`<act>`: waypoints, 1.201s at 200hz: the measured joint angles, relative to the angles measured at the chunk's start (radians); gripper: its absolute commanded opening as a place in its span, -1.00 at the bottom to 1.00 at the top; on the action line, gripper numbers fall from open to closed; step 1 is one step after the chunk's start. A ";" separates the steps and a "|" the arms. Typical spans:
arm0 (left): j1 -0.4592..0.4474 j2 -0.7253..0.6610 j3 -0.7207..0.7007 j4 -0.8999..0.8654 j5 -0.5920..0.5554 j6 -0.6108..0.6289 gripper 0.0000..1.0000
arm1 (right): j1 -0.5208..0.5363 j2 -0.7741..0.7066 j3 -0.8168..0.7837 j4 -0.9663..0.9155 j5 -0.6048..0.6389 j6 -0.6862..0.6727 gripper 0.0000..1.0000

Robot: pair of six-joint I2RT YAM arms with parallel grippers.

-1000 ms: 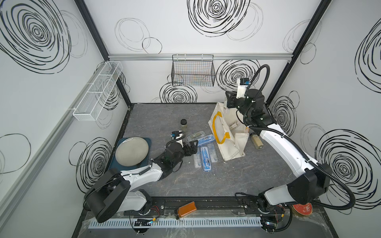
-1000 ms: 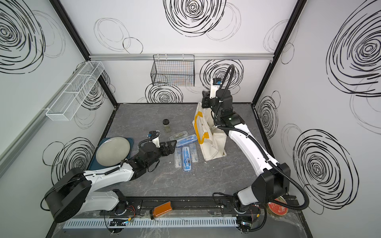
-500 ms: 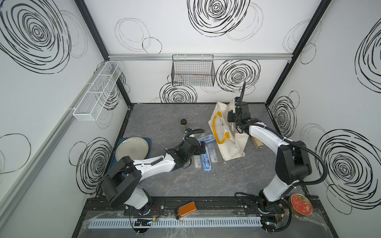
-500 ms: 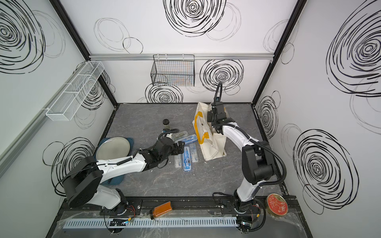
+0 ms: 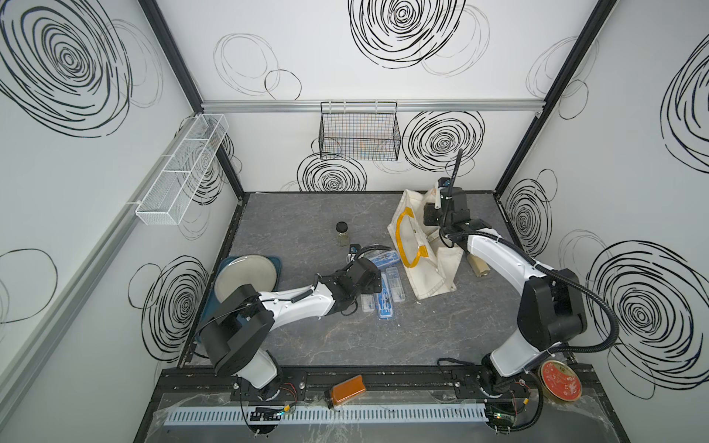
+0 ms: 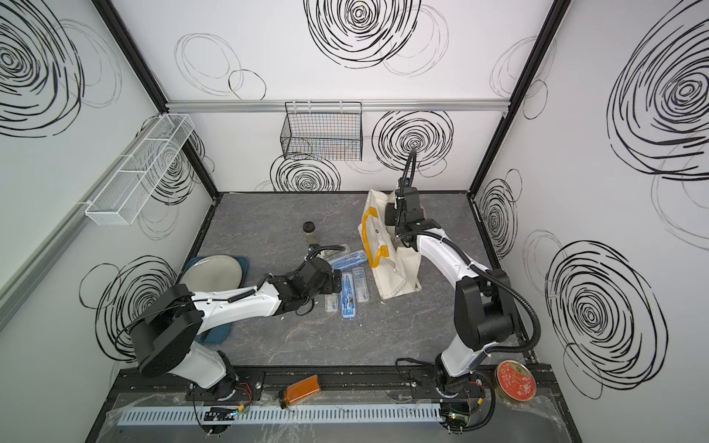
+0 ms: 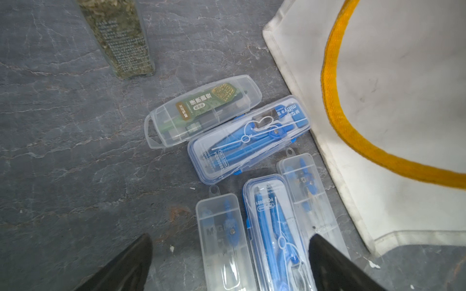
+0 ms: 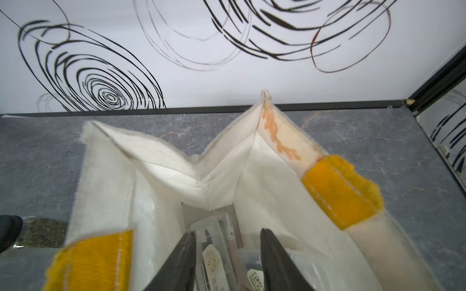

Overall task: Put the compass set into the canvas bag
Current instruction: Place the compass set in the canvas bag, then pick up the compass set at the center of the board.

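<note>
Right wrist view only: inside of canvas bag (image 8: 161, 163), clear cases (image 8: 214, 239) at its bottom, right gripper (image 8: 227, 233) jaws partly apart right over them, nothing visibly pinched. Left wrist view only: left gripper (image 7: 230, 239) jaws wide, blue compass set (image 7: 269, 221) flat on table (image 7: 75, 151) between them, four other cases (image 7: 201, 110) beside and beyond. Versus a second ago: left gripper moved down over the cases, right wrist dropped into bag mouth.
</note>
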State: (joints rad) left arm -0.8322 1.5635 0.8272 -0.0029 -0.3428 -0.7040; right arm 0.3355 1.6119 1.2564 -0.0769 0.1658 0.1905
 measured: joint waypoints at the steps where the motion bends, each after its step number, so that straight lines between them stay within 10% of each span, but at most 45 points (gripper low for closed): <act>1: 0.000 0.000 0.000 0.000 0.000 0.000 0.99 | 0.000 -0.004 0.000 0.000 -0.001 0.000 -0.09; 240: -0.089 0.168 0.080 -0.203 -0.051 -0.130 0.64 | 0.185 -0.309 -0.227 0.127 -0.138 -0.027 -0.01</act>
State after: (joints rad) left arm -0.9215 1.7313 0.9073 -0.2062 -0.3943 -0.8345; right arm 0.5201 1.3025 1.0298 0.0498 0.0277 0.1631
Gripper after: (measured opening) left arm 0.833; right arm 0.494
